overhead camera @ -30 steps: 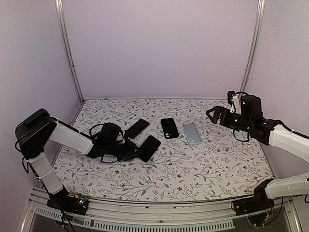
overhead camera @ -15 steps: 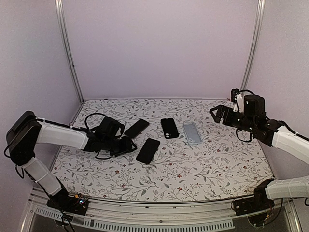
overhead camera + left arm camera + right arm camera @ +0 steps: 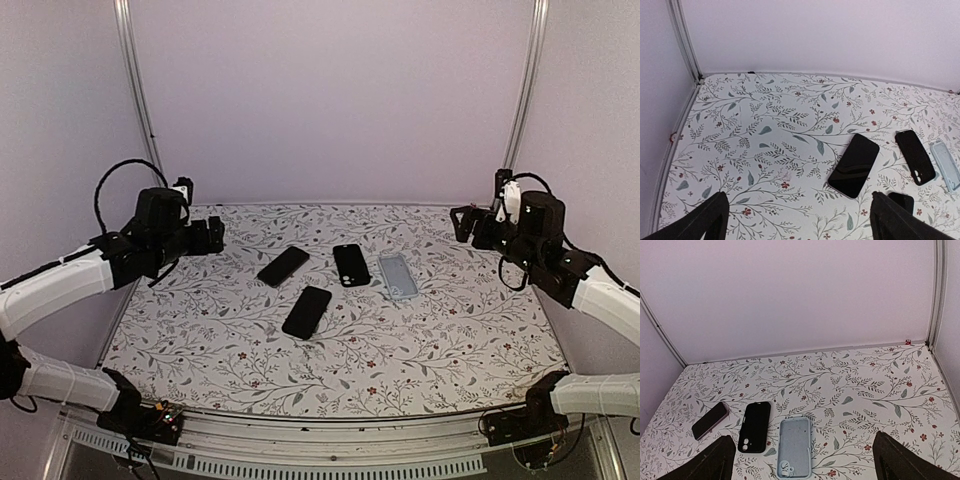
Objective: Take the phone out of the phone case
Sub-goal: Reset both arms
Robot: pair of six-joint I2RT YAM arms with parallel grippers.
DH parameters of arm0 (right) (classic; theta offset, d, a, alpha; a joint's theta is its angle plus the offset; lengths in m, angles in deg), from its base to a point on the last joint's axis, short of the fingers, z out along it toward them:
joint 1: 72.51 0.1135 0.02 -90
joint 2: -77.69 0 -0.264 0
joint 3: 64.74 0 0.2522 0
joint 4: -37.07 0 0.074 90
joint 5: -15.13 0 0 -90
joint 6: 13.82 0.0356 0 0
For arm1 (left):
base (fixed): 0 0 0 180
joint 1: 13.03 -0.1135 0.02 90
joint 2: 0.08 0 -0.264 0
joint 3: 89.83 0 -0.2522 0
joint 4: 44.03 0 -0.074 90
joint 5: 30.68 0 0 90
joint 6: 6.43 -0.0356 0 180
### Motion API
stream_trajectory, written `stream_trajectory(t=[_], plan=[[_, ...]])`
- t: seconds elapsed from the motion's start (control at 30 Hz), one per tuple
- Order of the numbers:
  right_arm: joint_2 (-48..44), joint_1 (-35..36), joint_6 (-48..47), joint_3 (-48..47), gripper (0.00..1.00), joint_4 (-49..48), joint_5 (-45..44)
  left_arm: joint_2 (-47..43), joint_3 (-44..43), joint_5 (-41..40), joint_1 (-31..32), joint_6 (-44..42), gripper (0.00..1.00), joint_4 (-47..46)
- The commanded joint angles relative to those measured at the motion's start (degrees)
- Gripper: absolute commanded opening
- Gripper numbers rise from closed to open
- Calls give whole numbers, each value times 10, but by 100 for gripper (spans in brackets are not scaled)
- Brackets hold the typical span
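Note:
Two bare black phones lie on the floral table: one (image 3: 307, 311) nearer the front, the other (image 3: 283, 266) behind it, also in the left wrist view as the phone (image 3: 854, 165). Right of them lie an empty black phone case (image 3: 351, 264) and an empty light blue phone case (image 3: 398, 275), both hollow side up; the right wrist view shows the black case (image 3: 754, 426) and the blue case (image 3: 794, 446). My left gripper (image 3: 208, 237) hovers open at the back left, holding nothing. My right gripper (image 3: 463, 222) hangs open at the back right, well above the cases.
The table (image 3: 430, 340) is bounded by lilac walls at the back and sides, with metal posts (image 3: 140, 110) in the rear corners. Both arm bases sit at the near edge.
My left gripper opened and let go of the front phone, which now lies flat. That arm rose and drew back to the left rear. The right arm retreated slightly to the right.

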Motion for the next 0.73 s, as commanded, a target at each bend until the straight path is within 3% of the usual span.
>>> stream_trajectory(t=[0.0,0.27,0.4,0.7], plan=[[-29,0,-22,21,99,-54,3,-55,23,-43,-6,-135,99,-6],[-28,0,-34,32,99,-72,23,-160,95,-53,-6,-249,99,-74],[-29,1,-38,35,99,-83,31,-202,142,-38,-7,-255,99,-110],[-10,0,-27,36,99,-100,27,-218,150,-55,-7,-268,99,-100]])
